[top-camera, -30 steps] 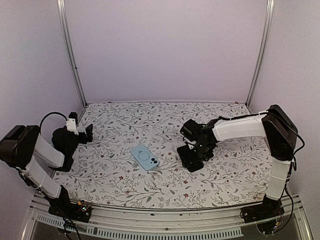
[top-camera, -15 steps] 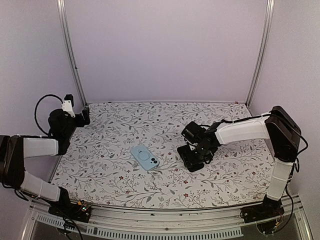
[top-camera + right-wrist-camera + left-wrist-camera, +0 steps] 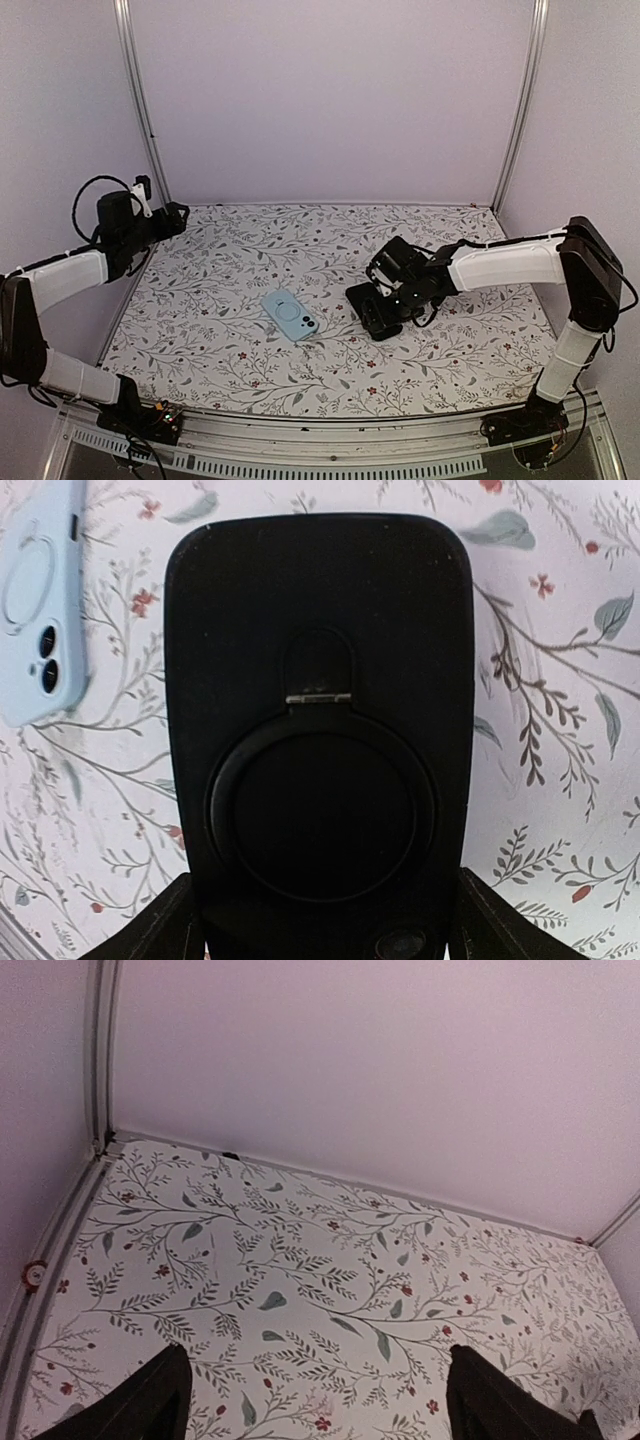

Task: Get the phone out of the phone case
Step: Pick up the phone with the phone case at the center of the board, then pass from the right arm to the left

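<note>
A black phone case (image 3: 320, 730) with a round ring stand on its back is held just above the floral table; it also shows in the top view (image 3: 372, 312). My right gripper (image 3: 322, 925) straddles its near end, with one finger against each long side, and in the top view the right gripper (image 3: 385, 300) sits low over it. A light blue phone (image 3: 290, 315) lies camera side up at the table's middle, and its edge shows in the right wrist view (image 3: 40, 600). My left gripper (image 3: 175, 215) is open and empty, raised at the far left; it also shows in the left wrist view (image 3: 320, 1410).
The floral table (image 3: 250, 370) is bounded by lilac walls at the back and both sides. Metal posts (image 3: 140, 110) stand in the back corners. The left wrist view shows the table's back left part (image 3: 300, 1260) and the back wall.
My left arm has swung up and back towards the rear left corner. My right arm has risen slightly, and the black case under it has shifted slightly left.
</note>
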`<state>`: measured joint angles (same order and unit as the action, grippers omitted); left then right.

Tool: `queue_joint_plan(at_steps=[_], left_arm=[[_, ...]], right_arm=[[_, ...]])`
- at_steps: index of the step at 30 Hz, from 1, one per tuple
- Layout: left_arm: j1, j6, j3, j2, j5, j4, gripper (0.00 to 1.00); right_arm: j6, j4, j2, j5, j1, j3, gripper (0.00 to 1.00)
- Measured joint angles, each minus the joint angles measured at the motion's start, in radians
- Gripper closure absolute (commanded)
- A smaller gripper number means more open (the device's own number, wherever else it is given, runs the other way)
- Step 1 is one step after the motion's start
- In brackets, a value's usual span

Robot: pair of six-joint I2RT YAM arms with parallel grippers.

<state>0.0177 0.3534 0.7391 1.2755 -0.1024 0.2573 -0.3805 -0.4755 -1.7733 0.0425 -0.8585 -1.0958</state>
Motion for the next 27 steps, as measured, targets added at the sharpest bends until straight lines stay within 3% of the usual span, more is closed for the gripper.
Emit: queue_joint_plan(at_steps=[4,12,27], left_arm=[[0.04,0.042,0.039,0.016,-0.185,-0.067,0.19],[0.23,0.098,0.121,0.068,-0.444,-0.118,0.24],[0.591,0.294,0.253,0.224,-0.513,0.01,0.32]], right_arm=[[0.018,0.056,0.059,-0.012,0.0,0.002,0.4],[0.083,0.15,0.132,-0.097,-0.001,0.002,0.41],[0.139,0.235,0.2,-0.151,-0.018,0.001,0.43]])
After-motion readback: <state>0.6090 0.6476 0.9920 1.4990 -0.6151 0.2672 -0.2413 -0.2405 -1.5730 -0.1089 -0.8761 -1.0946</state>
